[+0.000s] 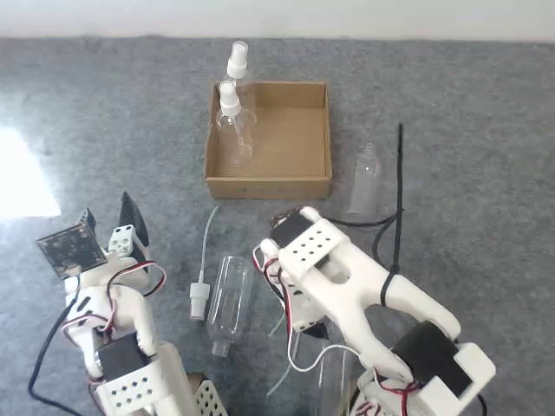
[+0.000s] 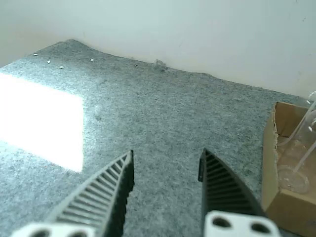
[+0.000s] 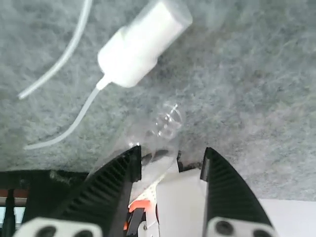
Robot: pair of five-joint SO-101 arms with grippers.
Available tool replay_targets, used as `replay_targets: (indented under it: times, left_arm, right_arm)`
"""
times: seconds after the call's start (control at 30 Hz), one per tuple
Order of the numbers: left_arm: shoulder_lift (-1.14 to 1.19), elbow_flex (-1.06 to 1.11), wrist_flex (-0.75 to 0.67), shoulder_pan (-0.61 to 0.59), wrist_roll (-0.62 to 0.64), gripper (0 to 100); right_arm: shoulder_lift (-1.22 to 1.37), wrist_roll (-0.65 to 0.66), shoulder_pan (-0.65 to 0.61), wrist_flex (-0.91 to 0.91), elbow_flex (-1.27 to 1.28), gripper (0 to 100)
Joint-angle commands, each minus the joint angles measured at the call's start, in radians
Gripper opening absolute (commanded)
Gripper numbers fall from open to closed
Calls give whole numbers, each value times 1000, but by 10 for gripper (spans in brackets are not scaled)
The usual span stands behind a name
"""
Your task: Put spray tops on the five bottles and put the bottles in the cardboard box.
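Nearest, close by the right arm's base: right gripper [image 3: 170, 150], fingers part open around a clear bottle [image 3: 165, 121], open neck poking out past the tips. Just beyond that neck, on the grey felt [image 1: 468, 104], a white spray top [image 3: 140, 42] on its side, thin dip tube [image 3: 59, 128] curling away from it.

Over on the left, left gripper [image 2: 166, 154] aimed out over the felt, fingers spread wide, nothing between them.

Between the two arms, a second bottle [image 1: 230, 303] lying flat, no top on it, neck toward the near edge. Just beside it on the left, a loose spray head [image 1: 199, 301], long tube stretching toward the box; same piece as the one in the right wrist view or not, impossible to tell.

Farther on, the cardboard box [image 1: 269, 185], open upward. Near its right front corner but apart from it, an uncapped bottle [image 1: 366, 178] lying flat on the felt. In the box's left side, two topped bottles [image 1: 236, 139], one behind the other, the farther one's white top reaching past the far wall.
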Motion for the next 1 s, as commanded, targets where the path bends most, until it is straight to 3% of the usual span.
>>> replay_targets:
  times: [0.0,0.37,0.57,0.83,0.97]
  left_arm:
    - [-15,-27,-28,3,5,203]
    - [-15,-27,-28,3,3,203]
    - [-15,-27,-28,3,3,203]
    - [-15,-27,-28,3,3,204]
    - [-15,-27,-28,3,3,204]
  right_arm:
    - [-5,18,-4,-65,43,188]
    - [58,20,-4,-182,166,188]
    - [147,20,-4,-143,101,184]
    - [42,20,-5,-111,66,181]
    - [-44,31,-4,-110,66,91]
